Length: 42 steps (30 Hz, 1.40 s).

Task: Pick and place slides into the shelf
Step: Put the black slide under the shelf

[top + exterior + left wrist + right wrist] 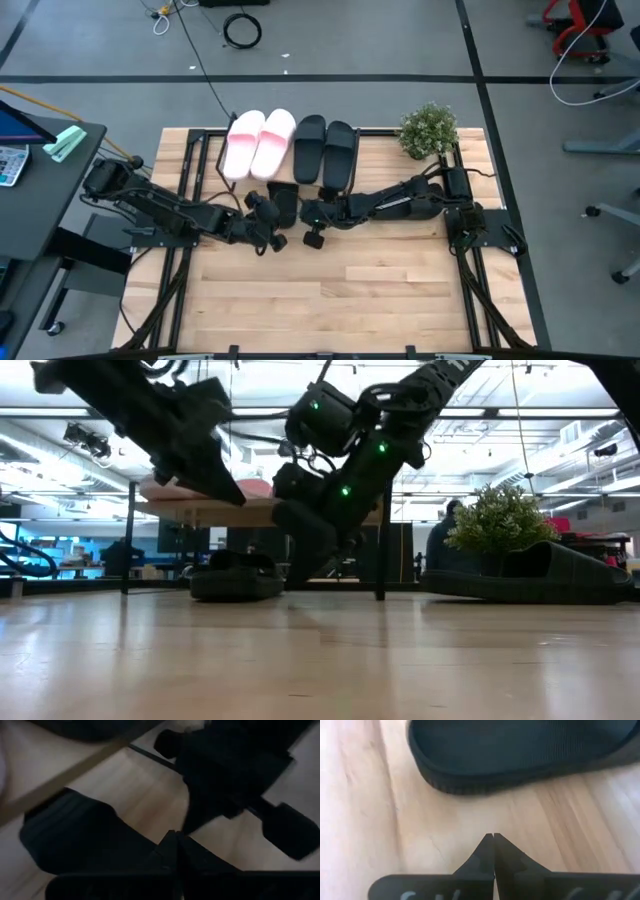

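The shelf (160, 508) stands at the table's far side. Two pale pink slides (258, 143) and two black slides (325, 150) lie on its top board. Another black slide (284, 200) lies flat on the table at the shelf's front, partly under the board (238, 575). My left gripper (262, 215) is shut and hovers just left of this slide (75, 835), above it. My right gripper (310, 212) is shut, low over the table just right of the same slide (520, 750), with bare wood between its tips and the slide. One more black slide (540, 575) lies at the right by the plant.
A small potted plant (428, 130) stands on the table, well to the right of the shelf. The shelf's thin black legs (380, 550) stand close to both grippers. Bare wooden tabletop (350, 290) spreads toward the near edge. The two arms' grippers are close to each other.
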Each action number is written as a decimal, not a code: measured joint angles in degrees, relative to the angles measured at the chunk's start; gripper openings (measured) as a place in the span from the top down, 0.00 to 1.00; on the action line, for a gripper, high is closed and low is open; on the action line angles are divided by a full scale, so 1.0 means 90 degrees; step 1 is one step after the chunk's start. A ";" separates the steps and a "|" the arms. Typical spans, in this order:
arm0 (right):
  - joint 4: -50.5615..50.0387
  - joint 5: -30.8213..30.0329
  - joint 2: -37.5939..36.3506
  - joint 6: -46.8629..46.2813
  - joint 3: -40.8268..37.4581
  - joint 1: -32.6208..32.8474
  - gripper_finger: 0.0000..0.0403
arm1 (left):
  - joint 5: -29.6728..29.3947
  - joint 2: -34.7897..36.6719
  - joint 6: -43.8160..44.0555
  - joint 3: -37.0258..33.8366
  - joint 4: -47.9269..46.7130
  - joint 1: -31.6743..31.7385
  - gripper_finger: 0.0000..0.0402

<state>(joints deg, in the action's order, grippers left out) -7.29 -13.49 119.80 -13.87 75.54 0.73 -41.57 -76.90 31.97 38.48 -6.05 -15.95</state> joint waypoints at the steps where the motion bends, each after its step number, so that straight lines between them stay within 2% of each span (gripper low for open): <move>1: 0.0046 0.0003 0.0012 0.0005 -0.0035 0.0002 1.00 | -0.0001 0.0000 -0.0010 0.0000 0.0003 0.0078 0.98; 5: 0.0233 0.0334 0.0014 -0.0036 -0.0038 0.0009 1.00 | 0.0071 0.0000 -0.0175 0.0000 0.0001 0.0267 0.98; 12: 0.0166 0.0717 0.0016 -0.0177 -0.0043 0.0393 1.00 | 0.1430 0.0000 -0.0292 0.0000 -0.0015 0.0129 0.98; 15: 0.0157 0.0964 0.0016 -0.0290 -0.0043 0.0604 1.00 | 0.1710 0.0000 -0.0244 0.0000 -0.0048 -0.0116 0.99; 21: 0.0145 0.1020 -0.0003 -0.0618 -0.0043 0.1041 1.00 | 0.2020 -0.0117 0.0592 0.0012 -0.0800 -0.0453 0.99; 24: 0.0202 0.1017 -0.0053 -0.0651 -0.0041 0.1225 1.00 | 0.2062 -0.0422 0.0969 0.0002 -0.1142 -0.0575 0.99; 30: 0.0178 0.1010 -0.0205 -0.0636 -0.0045 0.1372 1.00 | 0.2063 -0.1102 0.0840 0.0007 -0.0654 -0.0525 0.99; 35: 0.0153 0.0998 -0.0408 -0.0636 -0.0043 0.1390 1.00 | 0.2052 -0.1565 0.0760 0.0007 -0.0517 -0.0171 0.99; 42: 0.0077 0.0922 -0.0586 -0.0617 -0.0041 0.1399 1.00 | 0.1855 -0.1739 0.0480 0.0012 -0.0416 0.0367 0.99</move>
<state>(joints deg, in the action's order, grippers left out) -6.60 -5.19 114.52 -19.42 75.18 13.32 -24.88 -92.56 36.30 38.59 -9.80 -12.64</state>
